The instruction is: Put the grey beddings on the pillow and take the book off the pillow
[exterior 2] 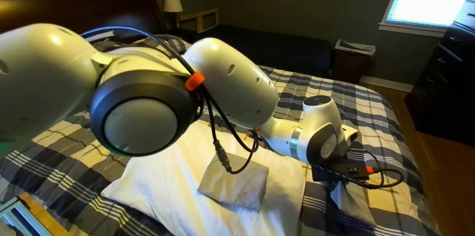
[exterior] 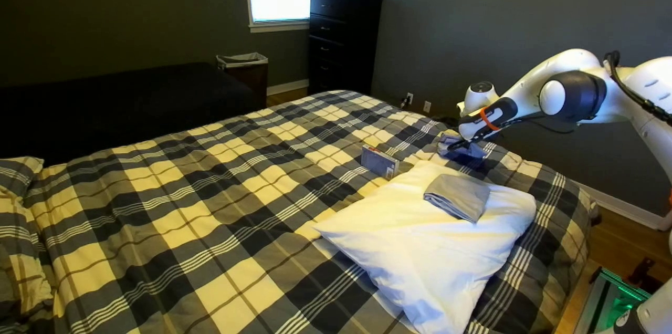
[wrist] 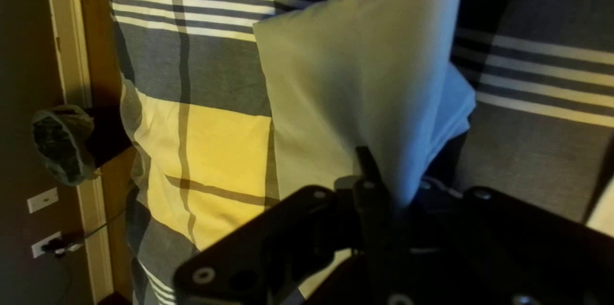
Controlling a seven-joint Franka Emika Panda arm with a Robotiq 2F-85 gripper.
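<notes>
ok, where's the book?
Just right of centre in an exterior view: the book stands on edge on the plaid bedspread, beside the pillow and left of the folded grey cloth lying on it.

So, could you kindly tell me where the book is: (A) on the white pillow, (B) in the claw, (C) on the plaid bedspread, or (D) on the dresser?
C, as an exterior view shows the book resting on the plaid bedspread, just beyond the edge of the white pillow.
</notes>
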